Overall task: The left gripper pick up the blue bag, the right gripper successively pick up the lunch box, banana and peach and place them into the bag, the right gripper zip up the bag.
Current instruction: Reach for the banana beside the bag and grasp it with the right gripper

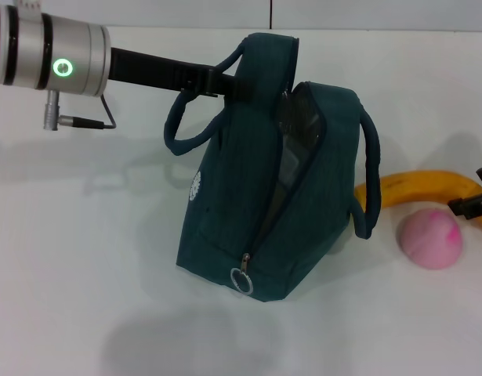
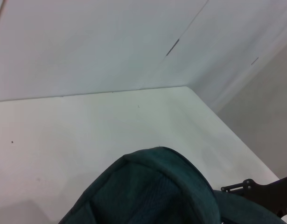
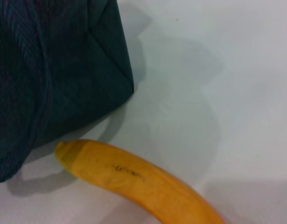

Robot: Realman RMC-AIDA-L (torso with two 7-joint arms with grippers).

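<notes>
Nearest you, the blue bag (image 1: 248, 204) is standing on the white table (image 1: 84, 258) with its zipper ring (image 1: 241, 280) at the front and its mouth gaping open, while just to its right the peach (image 1: 430, 239) is lying in front of the banana (image 1: 429, 188). At the right edge, your right gripper (image 1: 477, 202) is hovering over the banana's far end, its fingers cut off so you cannot tell their state. Farther back, your left gripper (image 1: 225, 82) is clamping the bag's upper left flap.
</notes>
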